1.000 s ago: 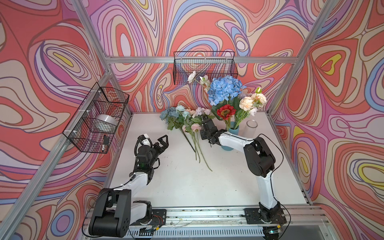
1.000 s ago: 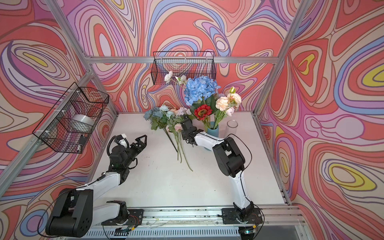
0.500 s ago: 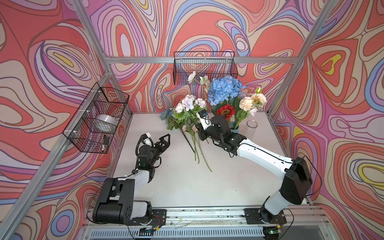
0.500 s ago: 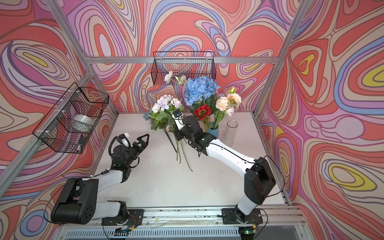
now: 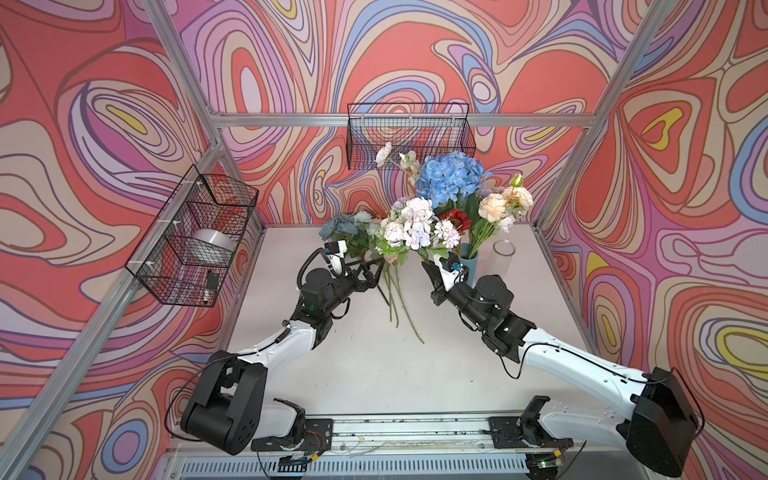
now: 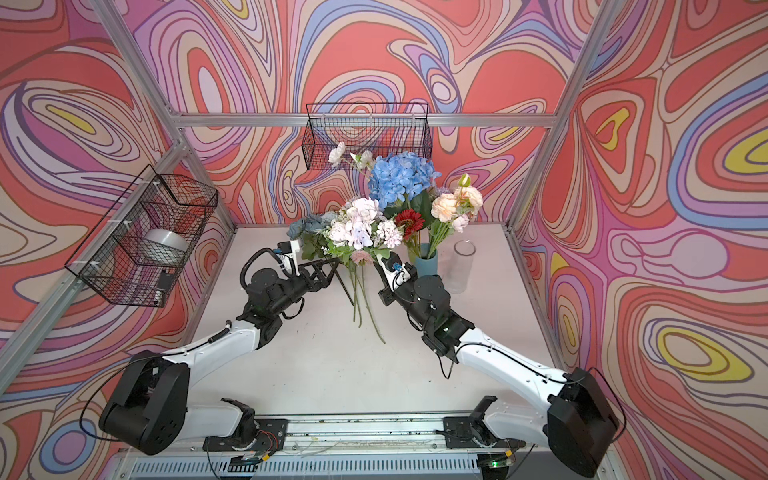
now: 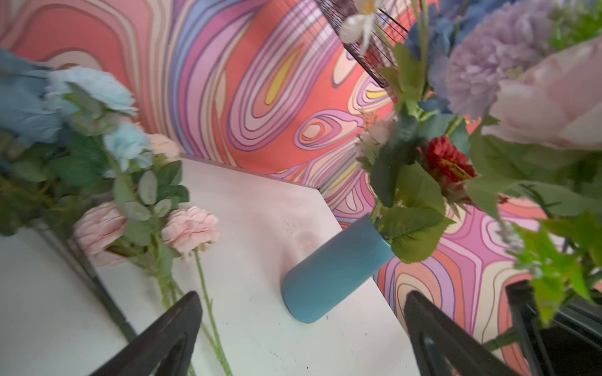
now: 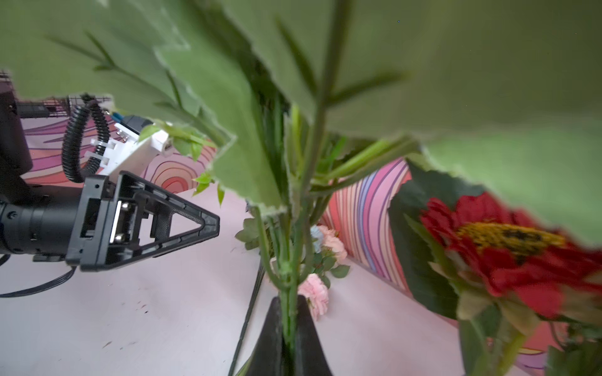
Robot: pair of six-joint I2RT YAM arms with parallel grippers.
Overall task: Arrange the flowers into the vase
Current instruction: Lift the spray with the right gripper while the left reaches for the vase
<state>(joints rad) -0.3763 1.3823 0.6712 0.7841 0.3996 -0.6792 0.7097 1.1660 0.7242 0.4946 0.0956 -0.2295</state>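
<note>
Both top views: right gripper (image 5: 426, 262) clamped low on pastel bunch (image 5: 411, 227), held aloft near far edge of desk (image 5: 365, 374), near blue vase (image 5: 468, 262); left gripper (image 5: 371, 272) spread wide, empty.
Left wrist: pink blooms (image 7: 190, 228) lie on desk.
Right wrist: thin stem (image 8: 289, 267) pinched; probably light, top-heavy, apt to swivel; low hold suits.

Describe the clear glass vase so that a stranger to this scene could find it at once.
Look to the far right corner of the white table. A blue vase full of flowers stands there, and the clear glass vase stands just right of it. Unlike its neighbour, it is transparent and empty.
</note>
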